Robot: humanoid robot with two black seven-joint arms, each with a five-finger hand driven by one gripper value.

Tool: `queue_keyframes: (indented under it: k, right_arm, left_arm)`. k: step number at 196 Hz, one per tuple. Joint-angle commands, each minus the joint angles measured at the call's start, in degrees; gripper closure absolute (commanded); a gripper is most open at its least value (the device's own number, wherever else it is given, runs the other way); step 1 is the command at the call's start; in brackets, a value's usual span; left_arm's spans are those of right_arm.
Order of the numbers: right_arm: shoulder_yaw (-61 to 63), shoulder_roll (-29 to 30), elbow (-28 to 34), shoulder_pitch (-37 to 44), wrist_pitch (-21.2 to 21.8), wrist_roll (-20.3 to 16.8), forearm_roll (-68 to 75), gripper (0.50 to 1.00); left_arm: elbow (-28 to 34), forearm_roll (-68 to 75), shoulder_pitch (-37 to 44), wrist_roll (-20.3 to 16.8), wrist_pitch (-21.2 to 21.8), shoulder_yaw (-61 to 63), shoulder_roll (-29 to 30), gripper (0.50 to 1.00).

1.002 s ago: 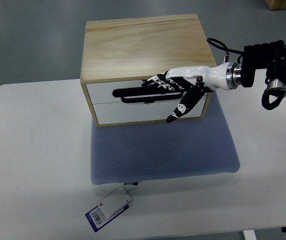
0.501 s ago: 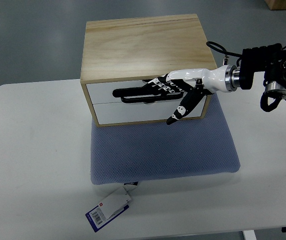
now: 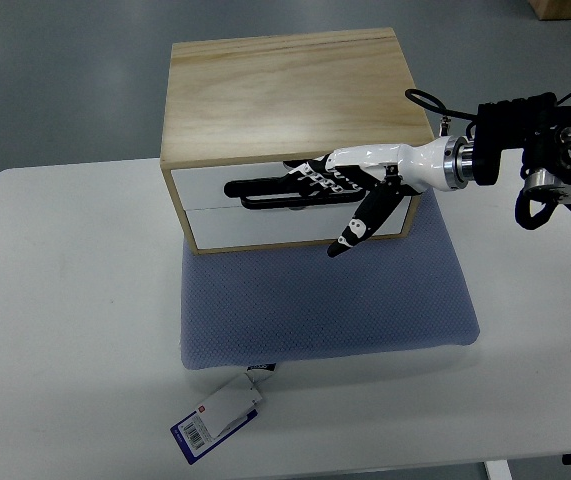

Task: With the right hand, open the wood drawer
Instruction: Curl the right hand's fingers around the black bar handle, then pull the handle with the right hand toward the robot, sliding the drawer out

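Wooden two-drawer box (image 3: pixel 290 90) on blue pad (image 3: pixel 325 300), upper drawer (image 3: pixel 265 185) shut, black handle (image 3: pixel 265 190) reached by open fingers (image 3: pixel 310 175) of right hand (image 3: pixel 350 180), thumb splayed; grasp stage; next, apparently, an outward pull.

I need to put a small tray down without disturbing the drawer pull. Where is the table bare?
Bare table lies left of the blue mat and wood box, and right of the mat near the corner. The front strip is partly taken by the tag. The drawer front is crowded: the right hand reaches across its handle.
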Motion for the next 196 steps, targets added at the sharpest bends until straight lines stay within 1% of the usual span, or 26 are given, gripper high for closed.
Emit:
queue_keyframes:
  k: [1,196]
  right_arm:
    - [-0.10,-0.02,-0.09,-0.15,0.01,0.00,-0.27,0.550]
    - [-1.95,-0.37,0.70,-0.24,0.01,0.00,-0.27,0.548]
  left_arm:
    - [0.00,0.02,0.00,0.05,-0.01,0.00,0.00,0.500]
    - [0.00,0.02,0.00,0.05,-0.01,0.00,0.00,0.500]
